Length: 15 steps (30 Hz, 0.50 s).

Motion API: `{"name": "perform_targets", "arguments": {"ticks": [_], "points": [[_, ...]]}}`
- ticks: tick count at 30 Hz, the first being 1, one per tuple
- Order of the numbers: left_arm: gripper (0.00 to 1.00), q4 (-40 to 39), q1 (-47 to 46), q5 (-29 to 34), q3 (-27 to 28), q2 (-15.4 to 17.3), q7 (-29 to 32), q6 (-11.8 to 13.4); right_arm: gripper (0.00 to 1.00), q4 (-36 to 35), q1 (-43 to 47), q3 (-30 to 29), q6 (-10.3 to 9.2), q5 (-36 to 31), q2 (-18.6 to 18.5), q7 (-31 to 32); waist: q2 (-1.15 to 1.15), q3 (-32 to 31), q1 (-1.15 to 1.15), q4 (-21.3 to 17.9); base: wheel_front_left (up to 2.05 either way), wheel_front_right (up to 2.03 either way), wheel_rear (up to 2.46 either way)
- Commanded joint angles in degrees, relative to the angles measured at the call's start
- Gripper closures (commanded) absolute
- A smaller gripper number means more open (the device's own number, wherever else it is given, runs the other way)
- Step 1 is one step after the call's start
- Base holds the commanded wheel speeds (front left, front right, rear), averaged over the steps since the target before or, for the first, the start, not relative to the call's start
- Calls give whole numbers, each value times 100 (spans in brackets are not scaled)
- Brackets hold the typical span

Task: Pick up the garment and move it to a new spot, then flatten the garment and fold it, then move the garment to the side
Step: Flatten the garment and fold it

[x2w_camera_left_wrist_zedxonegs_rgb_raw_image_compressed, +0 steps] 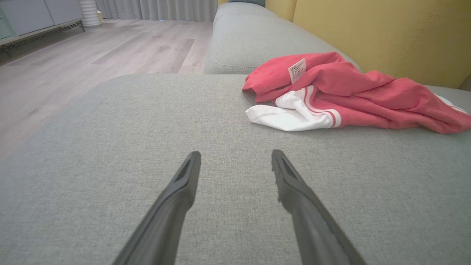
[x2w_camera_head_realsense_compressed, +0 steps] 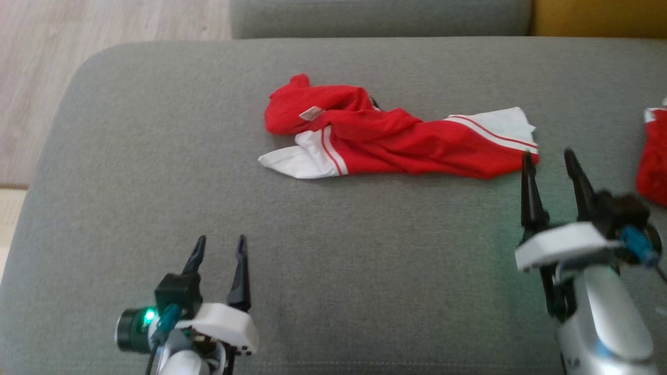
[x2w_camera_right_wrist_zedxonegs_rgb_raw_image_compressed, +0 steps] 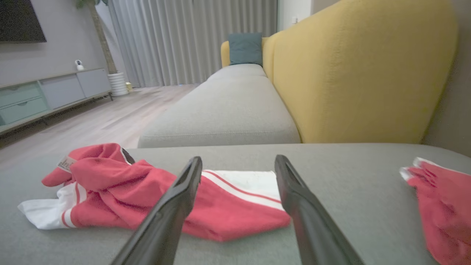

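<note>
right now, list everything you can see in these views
jersey: one, red and white, crumpled on the seat
tag: one, white, on the jersey's left end
other cloth: one, red, seat's right edge
seat: one, grey, under both
backrest: one, yellow, behind the seat
pillow: one, teal, sofa's far end
floor: one, pale wood, left of the seat
curtains: one set, grey, far wall
left end effector: one, dark, open over bare seat
right end effector: one, dark, open by jersey's right end
</note>
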Motion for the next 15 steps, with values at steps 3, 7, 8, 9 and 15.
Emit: {"name": "perform_targets", "arguments": {"ticks": [3, 7, 8, 9, 15], "points": [[0, -234, 32, 114, 363, 9, -32, 32, 0, -340, 289, 46, 21, -58, 82, -53, 0, -112, 0, -150, 0, 0, 0], [0, -281, 162, 165, 507, 9, -32, 24, 0, -431, 662, 131, 21, 194, 91, -53, 0, -113, 0, -216, 0, 0, 0], [0, -286, 176, 169, 525, 9, -32, 18, 0, -438, 722, 155, 21, 243, 91, -53, 0, -104, 0, -222, 0, 0, 0], [0, -293, 182, 172, 531, 9, -32, 12, 0, -446, 766, 176, 21, 266, 92, -53, 0, -87, 0, -221, 0, 0, 0], [0, -308, 62, 131, 379, 9, -32, -40, 0, -372, 598, 633, 21, 202, 93, -53, 0, 64, 0, -10, 0, 0, 0]]}}
